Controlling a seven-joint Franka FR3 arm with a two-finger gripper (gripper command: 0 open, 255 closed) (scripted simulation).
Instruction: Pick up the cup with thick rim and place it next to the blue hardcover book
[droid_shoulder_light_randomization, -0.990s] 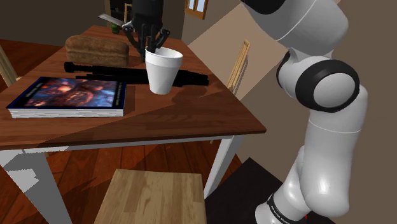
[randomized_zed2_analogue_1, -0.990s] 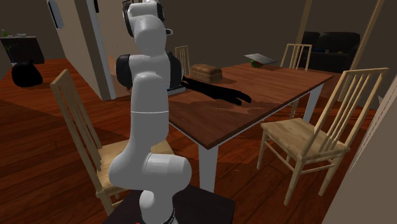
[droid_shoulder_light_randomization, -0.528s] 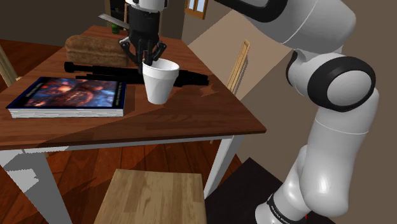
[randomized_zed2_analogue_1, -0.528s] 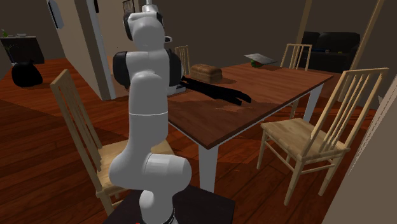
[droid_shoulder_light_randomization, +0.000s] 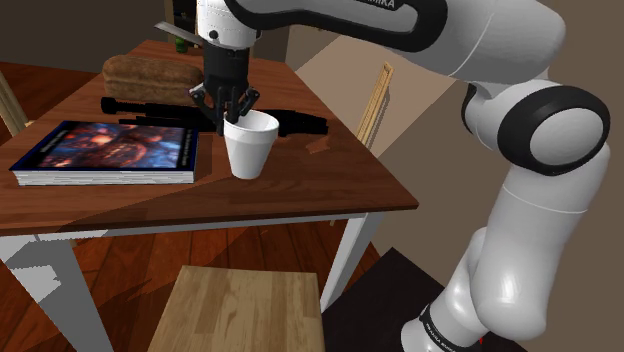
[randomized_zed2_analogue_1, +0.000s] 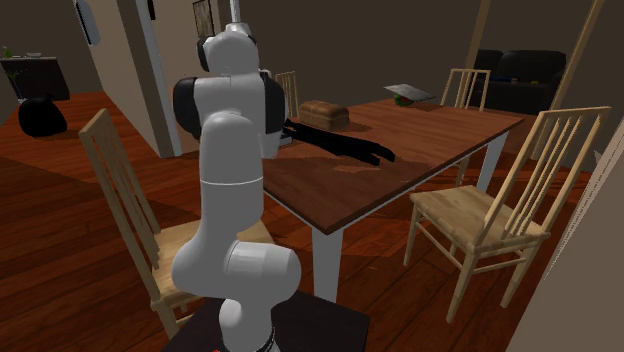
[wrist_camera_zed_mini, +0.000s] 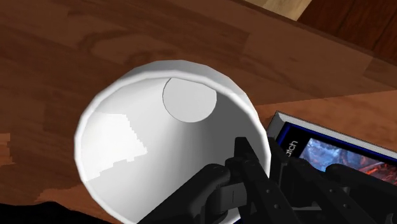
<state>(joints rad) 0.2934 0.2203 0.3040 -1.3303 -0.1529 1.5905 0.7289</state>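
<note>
A plain white cup (droid_shoulder_light_randomization: 250, 150) with a thick rim hangs low over the brown wooden table (droid_shoulder_light_randomization: 300, 185), slightly tilted. I cannot tell whether its base touches the wood. My black gripper (droid_shoulder_light_randomization: 233, 113) comes down from above and is shut on the cup's rim, on the side toward the book. In the wrist view one finger is inside the cup (wrist_camera_zed_mini: 146, 146) and the other outside, with the gripper (wrist_camera_zed_mini: 266, 167) pinching the wall. The blue hardcover book (droid_shoulder_light_randomization: 110, 150) lies flat, just past the cup toward the shoulder view's left; its corner (wrist_camera_zed_mini: 331, 149) lies beside the fingers.
Behind the cup lie a long black object (droid_shoulder_light_randomization: 300, 122) and a brown loaf (droid_shoulder_light_randomization: 150, 78). A wooden chair seat (droid_shoulder_light_randomization: 245, 310) stands at the table's front edge, another chair (droid_shoulder_light_randomization: 375, 100) at the far side. In the second exterior view, chairs (randomized_zed2_analogue_1: 490, 215) flank the table.
The gripper has carried the cup downward and a little toward the book and the table's front; the arm has swung over the table. The grip on the rim has not changed.
</note>
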